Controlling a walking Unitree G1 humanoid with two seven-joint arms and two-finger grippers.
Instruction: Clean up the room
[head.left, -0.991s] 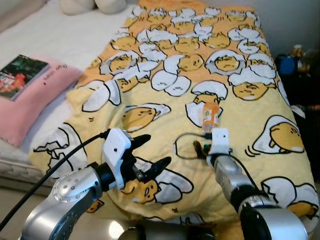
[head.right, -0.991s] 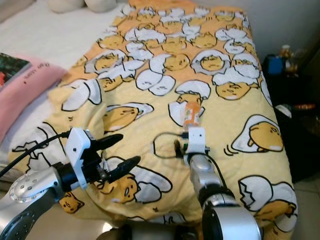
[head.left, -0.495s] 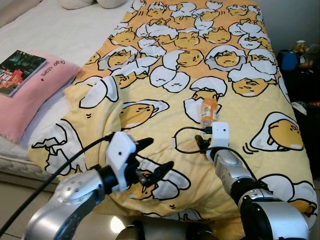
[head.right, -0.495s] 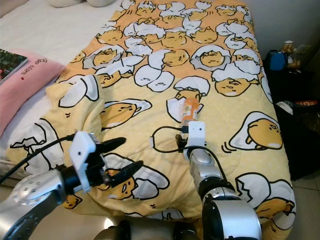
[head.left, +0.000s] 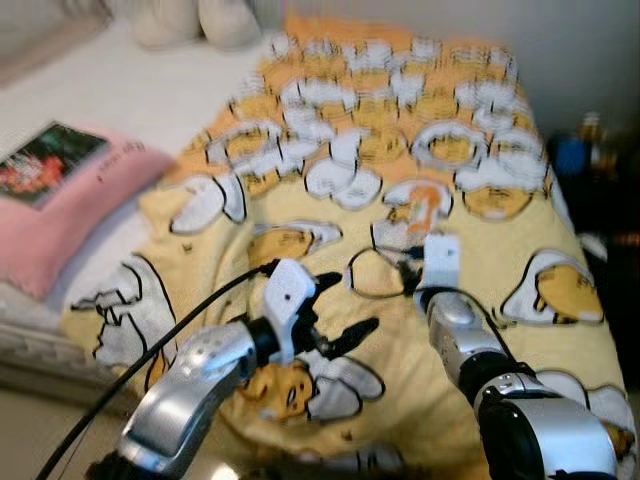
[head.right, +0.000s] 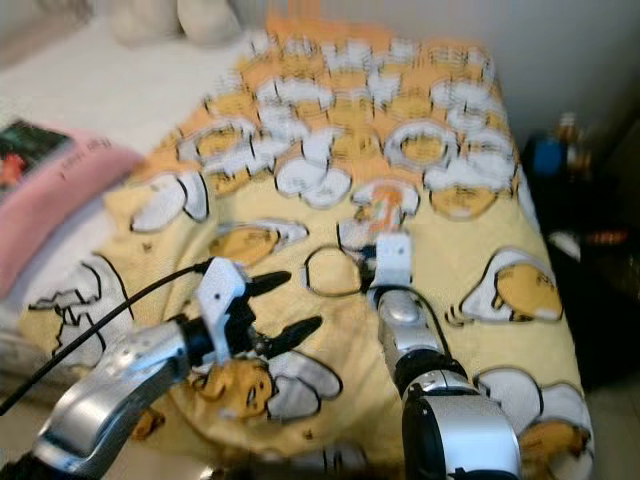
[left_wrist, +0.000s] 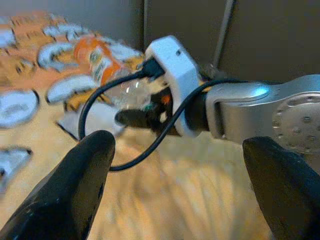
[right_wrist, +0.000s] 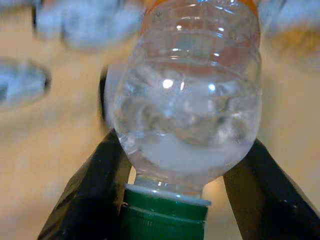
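Fingers spread, the left gripper (head.left: 338, 312) is hovering over the near part of the yellow blanket (head.left: 520, 215). Right of it, the right gripper (right_wrist: 172, 170) is reaching along the bed, its fingers (right_wrist: 90, 192) flanking the neck of a clear bottle (right_wrist: 187, 110) with a green cap, held just above the blanket. Far left, a book (head.left: 45, 163) is resting on a pink pillow (head.left: 70, 215).
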